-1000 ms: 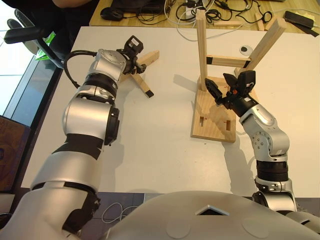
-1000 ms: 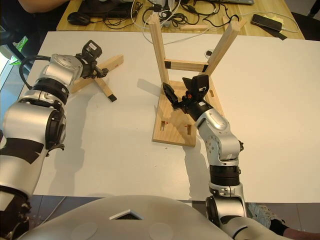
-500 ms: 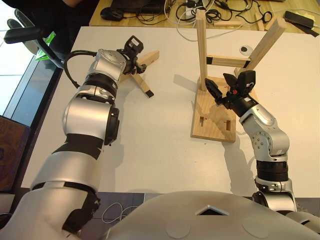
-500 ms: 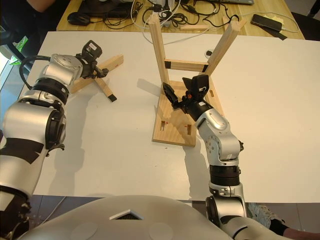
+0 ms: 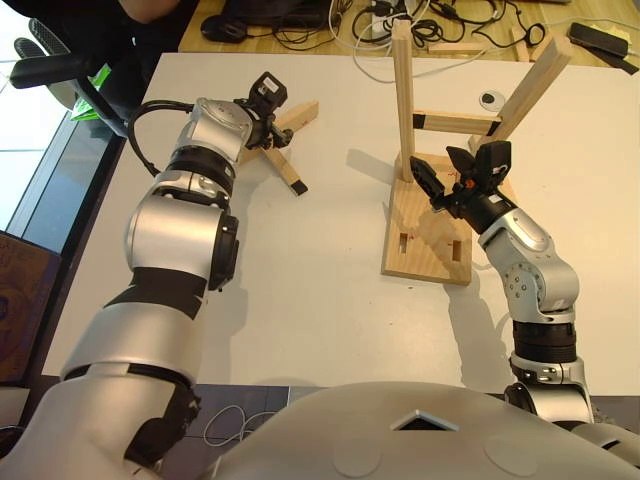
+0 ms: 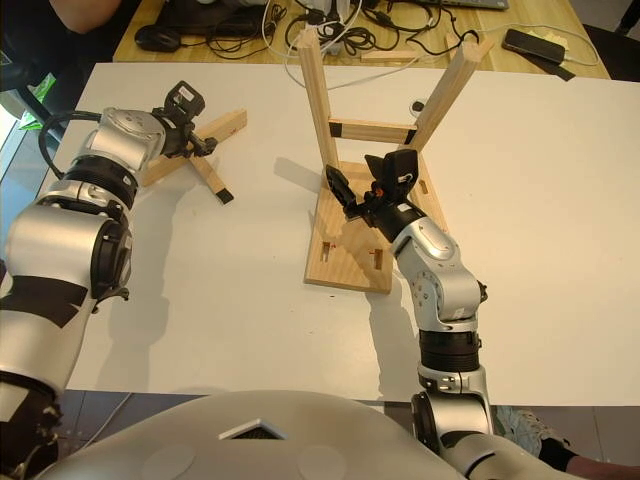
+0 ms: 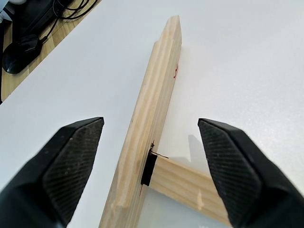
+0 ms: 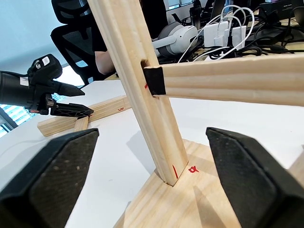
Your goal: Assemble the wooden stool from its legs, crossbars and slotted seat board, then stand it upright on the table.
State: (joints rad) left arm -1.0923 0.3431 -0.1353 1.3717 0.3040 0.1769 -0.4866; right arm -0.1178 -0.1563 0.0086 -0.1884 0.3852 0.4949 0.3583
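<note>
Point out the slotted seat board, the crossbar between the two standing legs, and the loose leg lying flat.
slotted seat board (image 5: 428, 250), left eye view, bare wood between two slots.
crossbar (image 5: 458, 122), left eye view, mid-length.
loose leg (image 7: 154, 104), left wrist view, mid-length.

seat board (image 5: 427, 232): we see pale bare wood, matt, with faint grain.
upright leg (image 8: 137, 85) and crossbar (image 8: 228, 80): we see the same light wood, planed smooth, unvarnished.
loose leg (image 7: 154, 109): pale wood, matt, fine lengthwise grain.
pads (image 7: 71, 166) of the left gripper (image 7: 150, 129): black, matt, rough cross-hatched texture.
table (image 5: 320, 290): white, smooth and matt to our eyes.
</note>
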